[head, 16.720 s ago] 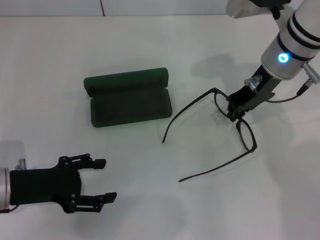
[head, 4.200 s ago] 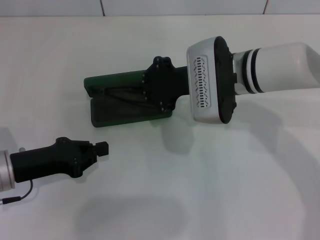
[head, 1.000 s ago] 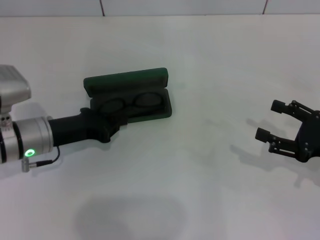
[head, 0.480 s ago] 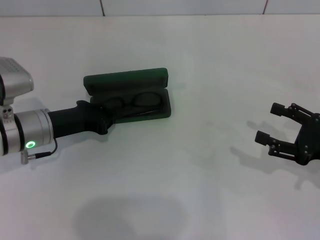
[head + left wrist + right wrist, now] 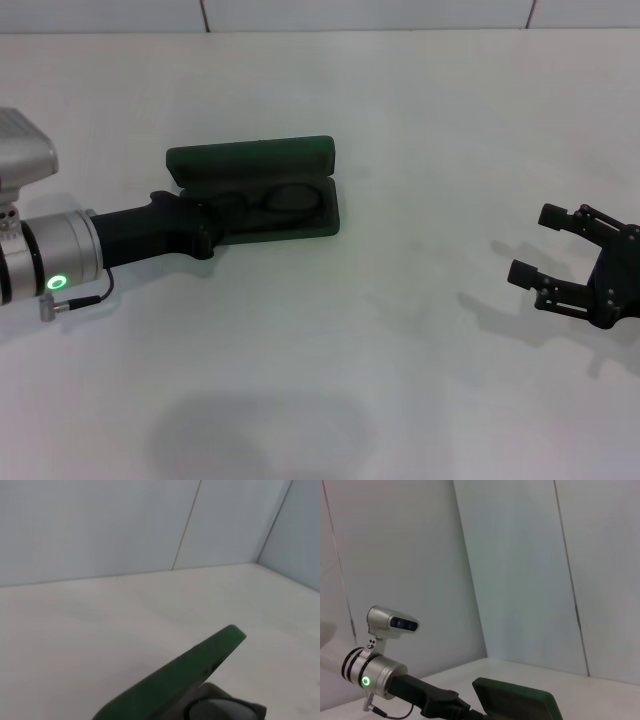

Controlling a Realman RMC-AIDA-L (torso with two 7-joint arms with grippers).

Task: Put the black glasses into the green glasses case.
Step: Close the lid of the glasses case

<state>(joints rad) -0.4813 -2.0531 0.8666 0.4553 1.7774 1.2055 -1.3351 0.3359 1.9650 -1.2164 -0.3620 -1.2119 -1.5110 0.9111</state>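
glasses: black glasses (image 5: 268,203) lying inside the open green glasses case (image 5: 255,160)
left gripper (image 5: 205,232): at case's left end — fingers' state cannot be told
right gripper (image 5: 545,272): spread open, empty, parked well apart
tip: lid looks next — push slowly, temples tucked in

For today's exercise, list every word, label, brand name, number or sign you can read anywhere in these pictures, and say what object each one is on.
No readable text: none shows in any view.
green glasses case: no lettering shows on the lid or shell.
black glasses, lying in the case: no brand mark can be seen.
left gripper, at the case's left end: only a green light on its arm, no writing.
right gripper, apart on the right: no markings.
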